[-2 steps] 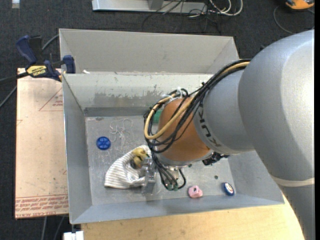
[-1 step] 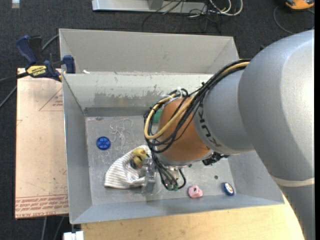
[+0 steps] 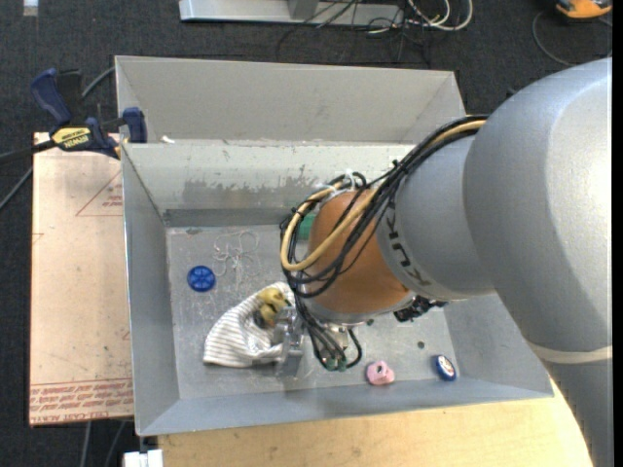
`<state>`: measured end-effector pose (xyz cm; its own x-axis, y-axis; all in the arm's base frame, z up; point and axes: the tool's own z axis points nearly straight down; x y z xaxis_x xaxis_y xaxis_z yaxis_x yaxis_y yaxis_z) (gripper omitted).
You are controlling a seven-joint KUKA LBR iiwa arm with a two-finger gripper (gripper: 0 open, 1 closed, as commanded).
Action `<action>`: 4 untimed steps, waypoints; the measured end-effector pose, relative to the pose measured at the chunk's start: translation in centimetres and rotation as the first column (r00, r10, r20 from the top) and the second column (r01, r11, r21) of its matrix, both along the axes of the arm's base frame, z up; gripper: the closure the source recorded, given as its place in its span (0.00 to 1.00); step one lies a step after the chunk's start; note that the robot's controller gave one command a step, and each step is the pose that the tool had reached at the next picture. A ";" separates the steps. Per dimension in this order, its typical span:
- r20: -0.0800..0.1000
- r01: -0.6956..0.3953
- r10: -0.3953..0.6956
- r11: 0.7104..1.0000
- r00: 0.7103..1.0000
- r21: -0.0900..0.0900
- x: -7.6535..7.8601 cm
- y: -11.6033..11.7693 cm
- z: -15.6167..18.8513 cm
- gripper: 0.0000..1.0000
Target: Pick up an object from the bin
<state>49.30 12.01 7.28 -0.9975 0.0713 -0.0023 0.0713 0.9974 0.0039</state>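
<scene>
Nearest, along the lower edge of the grey metal bin [image 3: 146, 290], a small pink ring-shaped piece [image 3: 380, 373] lies on the floor right of centre; a little further right, apart from it, sits a small blue and white rounded piece [image 3: 445, 367].

Just above and left of these, in the lower middle of the frame, the gripper [image 3: 293, 346] is down at the bin floor; it stands at the right edge of a white ribbed fabric piece [image 3: 229, 341], which lies crumpled in the lower left part of the floor; whether the gripper is open, closed or gripping the fabric cannot be told, since its tip is partly lost against the folds.

A small yellow lumpy object [image 3: 269, 307] rests on the upper right corner of that fabric, close beside the gripper; further up and to the left, well apart on bare metal, lies a flat blue round disc [image 3: 201, 278].

Above the gripper the rounded orange wrist cover [image 3: 355, 261] fills the centre, with black and yellow cables [image 3: 321, 212] looped around it; a sliver of a green object [image 3: 306, 228] shows at the cover's upper left edge; the thick grey arm [image 3: 506, 212] runs off to the right of the frame.
</scene>
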 end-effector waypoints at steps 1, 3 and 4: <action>0.000 0.000 0.000 1.000 1.000 0.000 0.0 0.0 0.0 1.00; 0.000 0.000 0.000 1.000 1.000 0.000 0.0 0.0 0.0 1.00; 0.000 0.000 0.000 1.000 1.000 0.000 0.0 0.0 0.0 1.00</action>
<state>49.30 12.00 7.28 -0.9974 0.0715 -0.0023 0.0715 0.9974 0.0040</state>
